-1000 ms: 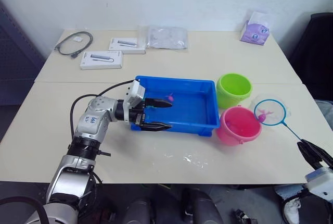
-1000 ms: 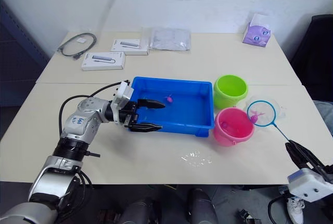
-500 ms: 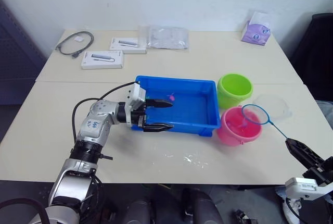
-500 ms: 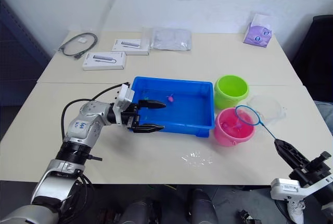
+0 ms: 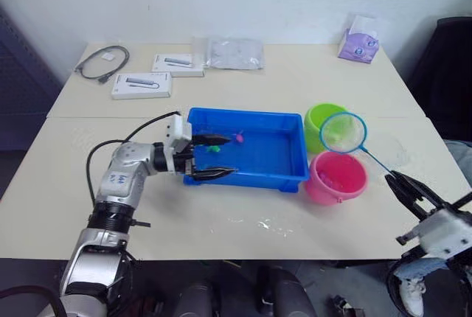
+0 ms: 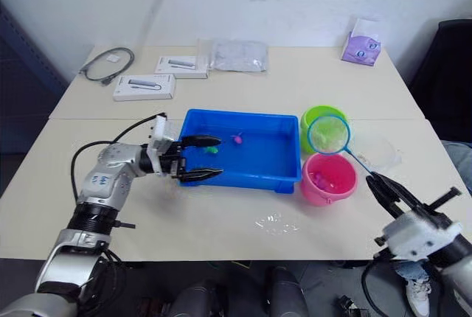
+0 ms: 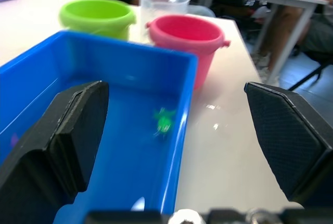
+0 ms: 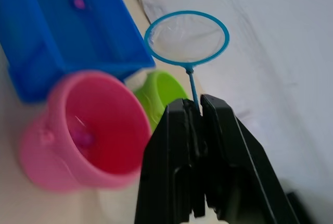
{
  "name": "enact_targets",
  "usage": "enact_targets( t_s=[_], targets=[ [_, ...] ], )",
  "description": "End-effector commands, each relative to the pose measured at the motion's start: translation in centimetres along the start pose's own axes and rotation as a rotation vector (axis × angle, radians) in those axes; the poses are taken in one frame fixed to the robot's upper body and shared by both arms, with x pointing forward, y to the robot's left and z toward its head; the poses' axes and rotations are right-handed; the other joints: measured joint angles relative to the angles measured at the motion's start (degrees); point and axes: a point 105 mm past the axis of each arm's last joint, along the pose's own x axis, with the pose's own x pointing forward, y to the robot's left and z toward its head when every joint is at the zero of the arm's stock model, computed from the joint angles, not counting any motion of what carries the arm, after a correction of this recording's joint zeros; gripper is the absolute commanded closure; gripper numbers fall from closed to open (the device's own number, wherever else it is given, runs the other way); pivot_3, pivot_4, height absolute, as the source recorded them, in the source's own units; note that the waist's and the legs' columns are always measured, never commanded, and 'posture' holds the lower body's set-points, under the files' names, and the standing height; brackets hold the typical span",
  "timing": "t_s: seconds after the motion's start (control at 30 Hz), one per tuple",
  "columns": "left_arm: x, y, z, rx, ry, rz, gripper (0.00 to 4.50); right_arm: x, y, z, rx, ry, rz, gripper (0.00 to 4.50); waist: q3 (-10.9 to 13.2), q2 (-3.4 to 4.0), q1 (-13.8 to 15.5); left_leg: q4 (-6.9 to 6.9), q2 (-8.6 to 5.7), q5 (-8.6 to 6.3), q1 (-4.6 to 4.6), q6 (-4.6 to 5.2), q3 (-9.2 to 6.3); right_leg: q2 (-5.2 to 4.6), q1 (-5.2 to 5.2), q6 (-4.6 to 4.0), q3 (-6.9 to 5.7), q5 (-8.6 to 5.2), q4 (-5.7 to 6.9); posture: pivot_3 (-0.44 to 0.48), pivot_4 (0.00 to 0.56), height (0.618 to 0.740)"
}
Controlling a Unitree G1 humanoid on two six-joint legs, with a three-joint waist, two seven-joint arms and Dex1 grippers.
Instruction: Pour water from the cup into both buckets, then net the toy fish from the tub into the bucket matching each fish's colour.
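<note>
The blue tub (image 5: pixel 280 156) sits mid-table with a pink toy fish (image 5: pixel 238 138) and a green one (image 5: pixel 214 149) in it. My left gripper (image 5: pixel 221 156) is open astride the tub's near left wall, one finger over the water, one outside. To the tub's right stand the lime green bucket (image 5: pixel 316 119) and the pink bucket (image 5: pixel 337 177), which holds a pink fish (image 8: pixel 83 138). The clear cup (image 5: pixel 389 149) stands just right of the buckets. My right gripper (image 5: pixel 402 184) is shut on the net's thin handle. The net's blue hoop (image 5: pixel 343 131) hangs empty over the green bucket.
Two white boxes (image 5: pixel 141 85) (image 5: pixel 177 64), a grey cable (image 5: pixel 103 61), a plastic bag (image 5: pixel 236 53) and a purple tissue pack (image 5: pixel 356 43) lie along the table's far side. Spilled water drops (image 5: pixel 258 223) mark the near edge. A black chair (image 5: pixel 451 59) stands at the right.
The net carried a pink fish beside the pink bucket, passed over that bucket, and now hangs empty, higher, over the green bucket. My left gripper stayed at the tub wall.
</note>
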Motion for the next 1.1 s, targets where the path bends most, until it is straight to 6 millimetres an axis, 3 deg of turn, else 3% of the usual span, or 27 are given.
enact_targets(
  t_s=[0.03,0.1,0.17,0.3,0.4,0.7,0.9,1.07,1.1],
  targets=[
    [-2.0,0.8,0.7,0.004,-0.028,0.086,0.03,2.7,0.3,2.1,0.249,-0.061,0.063,4.5,0.0,0.0,0.23,0.0,-0.03,-0.01,0.0,0.03,-0.03,-0.09,0.01,0.0,-0.03,0.0,0.0,0.0,0.15,0.74],
    [-3.2,1.2,0.7,0.013,-0.015,0.14,0.03,4.2,0.8,1.8,0.361,-0.005,0.091,4.5,0.0,-0.01,0.47,0.01,-0.03,-0.01,-0.04,0.04,-0.14,-0.17,0.0,-0.01,-0.09,0.0,-0.02,0.0,0.15,0.74],
    [-4.7,1.7,0.4,0.025,0.017,0.203,0.03,5.0,0.8,0.6,0.356,0.123,0.071,4.5,0.0,-0.01,0.73,-0.01,-0.04,-0.01,-0.12,0.04,-0.24,-0.23,-0.02,-0.03,-0.21,-0.01,-0.06,0.0,0.15,0.74],
    [-6.6,2.0,0.1,0.014,0.033,0.271,0.03,6.2,1.9,1.4,0.498,0.121,0.135,4.5,0.0,-0.01,1.08,-0.05,-0.06,-0.05,-0.23,0.07,-0.26,-0.26,-0.07,-0.03,-0.31,-0.01,-0.2,0.0,0.15,0.74],
    [-7.9,1.7,0.5,0.016,0.035,0.301,0.03,7.1,3.6,-0.2,0.57,0.339,0.238,4.5,0.0,-0.01,1.07,-0.02,-0.08,-0.07,-0.26,0.11,-0.23,-0.28,-0.07,0.0,-0.32,0.01,-0.22,0.0,0.15,0.74],
    [-7.4,0.5,1.0,0.011,0.05,0.288,0.03,11.2,4.8,-1.3,0.649,0.522,0.394,4.5,0.01,0.01,0.53,-0.04,-0.1,-0.08,-0.3,0.12,-0.27,-0.38,-0.11,0.0,-0.39,0.01,-0.24,0.0,0.15,0.74],
    [-7.3,0.5,1.3,0.032,0.071,0.295,0.03,13.9,5.1,-1.3,0.626,0.541,0.421,4.5,0.01,0.01,0.13,-0.07,-0.13,-0.08,-0.34,0.12,-0.21,-0.36,-0.18,0.01,-0.39,0.01,-0.21,0.0,0.15,0.74],
    [-7.3,0.4,1.2,0.035,0.076,0.296,0.03,14.4,5.1,-1.4,0.618,0.547,0.429,4.5,0.01,0.01,0.24,-0.1,-0.12,-0.07,-0.42,0.11,-0.22,-0.31,-0.19,0.03,-0.45,0.02,-0.14,0.0,0.15,0.74],
    [-7.4,0.4,1.2,0.039,0.082,0.307,0.03,15.8,5.7,-1.0,0.627,0.524,0.442,4.5,0.0,0.0,0.18,-0.09,-0.13,-0.07,-0.46,0.11,-0.23,-0.32,-0.19,0.04,-0.47,0.03,-0.15,0.0,0.15,0.74]
  ],
)
